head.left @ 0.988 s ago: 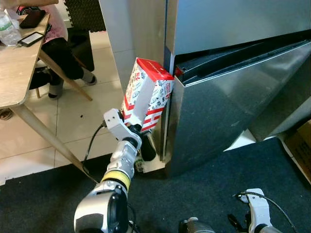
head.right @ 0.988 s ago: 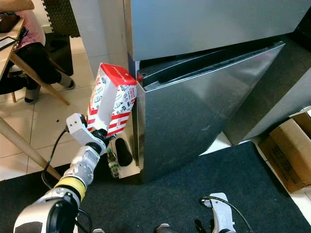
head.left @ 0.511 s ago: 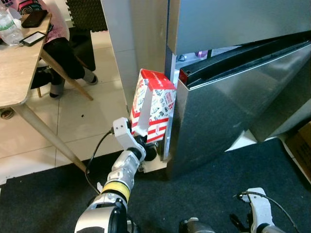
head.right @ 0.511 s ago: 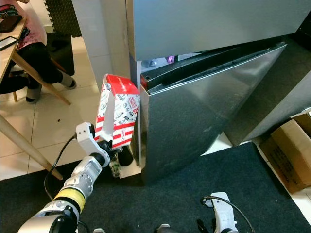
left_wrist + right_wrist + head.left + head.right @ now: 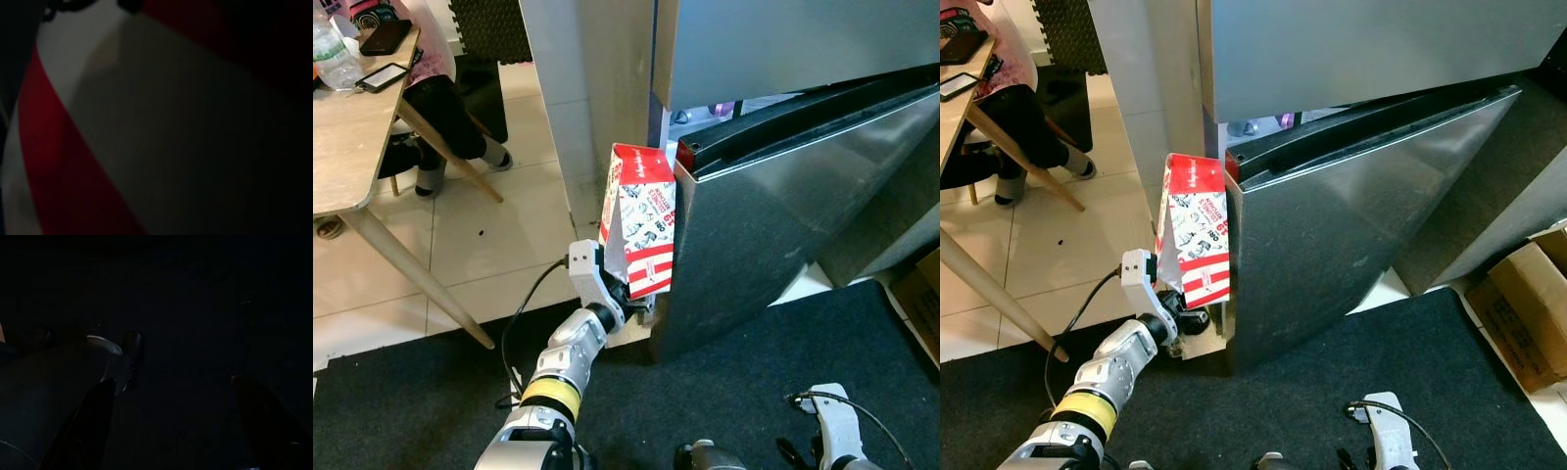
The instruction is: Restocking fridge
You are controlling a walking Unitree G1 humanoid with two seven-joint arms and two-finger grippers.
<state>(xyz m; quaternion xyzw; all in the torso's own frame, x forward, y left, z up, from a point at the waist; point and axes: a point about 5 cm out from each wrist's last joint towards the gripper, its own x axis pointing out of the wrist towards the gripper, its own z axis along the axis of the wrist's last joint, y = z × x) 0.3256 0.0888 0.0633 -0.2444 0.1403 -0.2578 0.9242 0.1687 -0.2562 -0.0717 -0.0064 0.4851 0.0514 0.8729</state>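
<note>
Left eye view: you see the left gripper [image 5: 641, 294] at the base of a red-and-white printed carton [image 5: 641, 230], clamped on it; the fingertips themselves are hidden behind the box. The carton stands upright, its right face pressed against the edge of the brushed-steel fridge door [image 5: 773, 215], which stands slightly ajar. A dark slot above the door shows only a glimpse of the interior, contents too small to identify. A wooden table [image 5: 352, 137] is cut off at left, with a person's legs [image 5: 440, 122] beneath it. The right arm hangs idle at the bottom edge.

Right eye view: same arrangement. A cardboard box [image 5: 1528, 313] sits partly out of frame at right, on the light tiled floor beyond the dark carpet [image 5: 1332, 401].

Left wrist view: very dark; you can make out smooth glossy cardboard with a red stripe on white, close against the lens.

Right wrist view: nearly black. Two dark fingers [image 5: 95, 421] stand apart, so the right gripper [image 5: 176, 426] is spread.
</note>
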